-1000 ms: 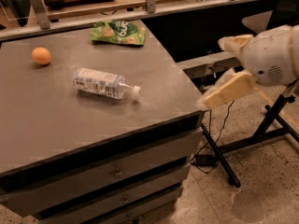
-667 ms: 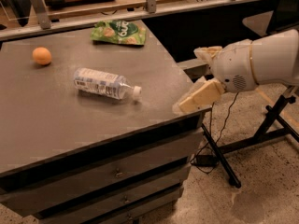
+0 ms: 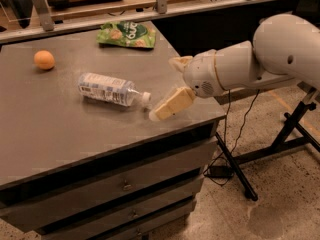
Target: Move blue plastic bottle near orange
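The blue plastic bottle (image 3: 106,89) lies on its side near the middle of the grey table (image 3: 60,139), its white cap pointing right. The orange (image 3: 44,60) sits at the table's far left, well apart from the bottle. My gripper (image 3: 162,89) hovers over the table's right part, just right of the bottle's cap. It is open and empty, with one finger (image 3: 170,105) low near the cap and the other (image 3: 180,63) higher and farther back.
A green snack bag (image 3: 127,34) lies at the table's back edge. The table's right edge is under my arm. A black stand (image 3: 280,139) and cables are on the floor to the right. Drawers are below the tabletop.
My gripper and arm have moved left, from beyond the table's right edge to over the table, close to the bottle's cap. The bottle and orange have not moved.
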`<action>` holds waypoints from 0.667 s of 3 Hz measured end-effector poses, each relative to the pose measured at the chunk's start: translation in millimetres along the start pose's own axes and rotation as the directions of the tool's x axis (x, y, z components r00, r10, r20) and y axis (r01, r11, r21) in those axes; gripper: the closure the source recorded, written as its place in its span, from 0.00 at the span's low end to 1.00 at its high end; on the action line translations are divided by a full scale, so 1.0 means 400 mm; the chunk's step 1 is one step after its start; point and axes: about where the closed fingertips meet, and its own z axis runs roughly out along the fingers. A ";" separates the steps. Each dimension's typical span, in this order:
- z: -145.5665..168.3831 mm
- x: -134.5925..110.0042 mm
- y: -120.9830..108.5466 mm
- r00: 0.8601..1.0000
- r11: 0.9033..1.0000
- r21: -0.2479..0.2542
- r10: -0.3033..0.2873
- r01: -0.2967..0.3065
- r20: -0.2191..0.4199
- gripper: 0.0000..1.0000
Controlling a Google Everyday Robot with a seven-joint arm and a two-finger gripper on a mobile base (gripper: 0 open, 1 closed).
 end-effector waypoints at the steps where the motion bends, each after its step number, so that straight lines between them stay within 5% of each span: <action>1: 0.105 -0.023 -0.008 0.999 0.997 -0.064 -0.029 0.031 0.030 0.00; 2: 0.168 -0.033 -0.008 0.998 0.995 -0.088 -0.039 0.043 0.051 0.00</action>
